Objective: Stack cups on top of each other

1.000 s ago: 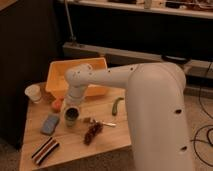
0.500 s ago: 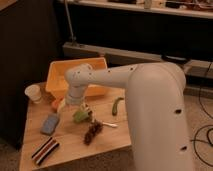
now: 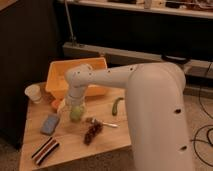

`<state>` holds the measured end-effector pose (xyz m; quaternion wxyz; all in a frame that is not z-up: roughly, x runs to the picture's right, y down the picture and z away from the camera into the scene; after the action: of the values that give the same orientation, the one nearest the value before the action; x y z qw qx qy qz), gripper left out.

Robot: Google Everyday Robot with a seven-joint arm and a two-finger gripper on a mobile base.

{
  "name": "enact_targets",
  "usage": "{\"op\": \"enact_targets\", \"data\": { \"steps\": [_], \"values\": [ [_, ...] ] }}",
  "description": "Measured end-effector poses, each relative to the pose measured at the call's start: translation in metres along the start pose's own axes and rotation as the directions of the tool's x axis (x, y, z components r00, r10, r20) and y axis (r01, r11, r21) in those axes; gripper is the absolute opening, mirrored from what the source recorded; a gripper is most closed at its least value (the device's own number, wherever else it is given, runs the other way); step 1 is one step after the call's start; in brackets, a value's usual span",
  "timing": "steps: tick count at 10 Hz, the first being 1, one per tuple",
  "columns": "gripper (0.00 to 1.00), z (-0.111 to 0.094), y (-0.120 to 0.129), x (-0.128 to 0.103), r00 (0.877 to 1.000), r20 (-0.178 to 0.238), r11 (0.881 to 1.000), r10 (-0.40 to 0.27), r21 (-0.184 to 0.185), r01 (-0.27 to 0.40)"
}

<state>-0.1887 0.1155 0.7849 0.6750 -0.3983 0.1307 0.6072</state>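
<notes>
A pale green translucent cup (image 3: 76, 114) lies tipped over, rolling on the wooden table (image 3: 70, 150), left of centre. My gripper (image 3: 75, 103) hangs slightly tilted over it at the end of the white arm (image 3: 107, 77), which reaches in from the right. The jaws stand open. Whether they touch the cup I cannot tell. The wrist hides the cup's rim.
A yellow bin (image 3: 60, 75) sits behind the gripper. A white paper cup (image 3: 33, 93) stands at the far left, with an orange ball (image 3: 55, 105), a blue sponge (image 3: 50, 124) and a striped block (image 3: 45, 150) nearby. A dark bunch (image 3: 92, 133), a spoon (image 3: 105, 123) and a green vegetable (image 3: 117, 106) lie to the right.
A second ago the cup's dark opening showed under the gripper; now its pale green outside shows there. The wrist has stayed in place.
</notes>
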Motion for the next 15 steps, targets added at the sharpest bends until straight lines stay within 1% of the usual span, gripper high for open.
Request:
{"op": "enact_targets", "data": {
  "steps": [12,13,14,15],
  "values": [
    [0.80,0.0002,-0.0002,0.0001,1.000,0.000,1.000,0.000,-0.001,0.000],
    [0.80,0.0001,0.0001,-0.0003,1.000,0.006,1.000,-0.012,-0.006,0.012],
    [0.80,0.0006,0.0009,-0.0018,0.998,0.024,0.998,-0.054,-0.018,0.054],
    [0.80,0.0007,0.0016,-0.0031,0.990,0.053,0.991,-0.129,-0.028,0.131]
  ]
}}
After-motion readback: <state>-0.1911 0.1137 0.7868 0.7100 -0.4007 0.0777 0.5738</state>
